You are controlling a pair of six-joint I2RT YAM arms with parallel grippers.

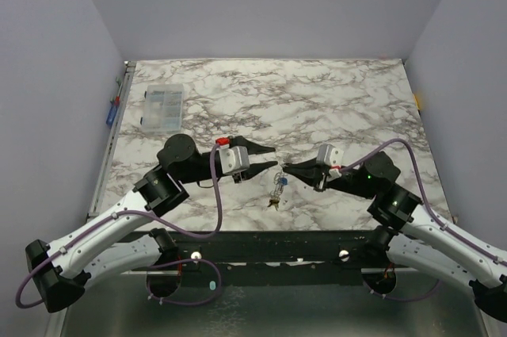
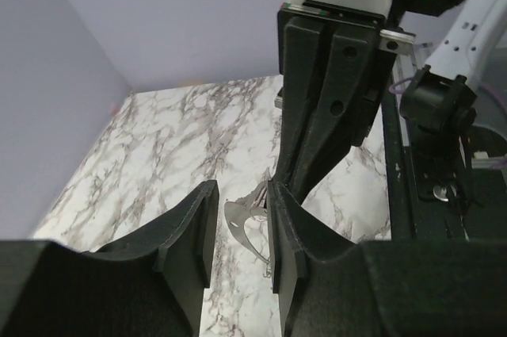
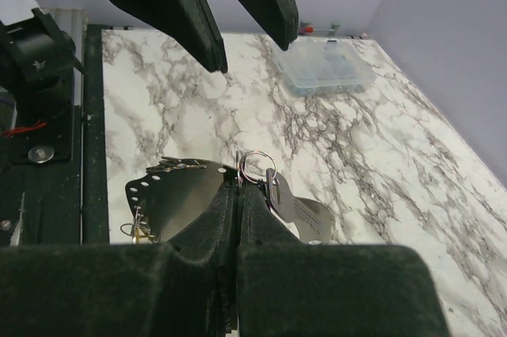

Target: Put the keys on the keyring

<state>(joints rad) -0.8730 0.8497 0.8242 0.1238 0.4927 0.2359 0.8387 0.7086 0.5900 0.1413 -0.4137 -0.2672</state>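
Note:
My right gripper [image 3: 239, 182] is shut on the keyring [image 3: 170, 186], a flat silvery crescent with small holes along its edge. A small split ring [image 3: 257, 164] and a silver key [image 3: 309, 212] hang at its fingertips. In the top view the right gripper [image 1: 287, 167] holds this above the table, and several small keys [image 1: 277, 192], one with a blue head, dangle below it. My left gripper [image 1: 272, 157] is open and faces the right one tip to tip. In the left wrist view the keyring's curved edge [image 2: 238, 224] lies between the open left fingers [image 2: 194, 230], touching neither.
A clear plastic compartment box [image 1: 161, 105] sits at the far left of the marble table [image 1: 333, 107] and also shows in the right wrist view [image 3: 325, 67]. A metal rail [image 1: 111, 139] runs along the left edge. Purple cables loop from both arms.

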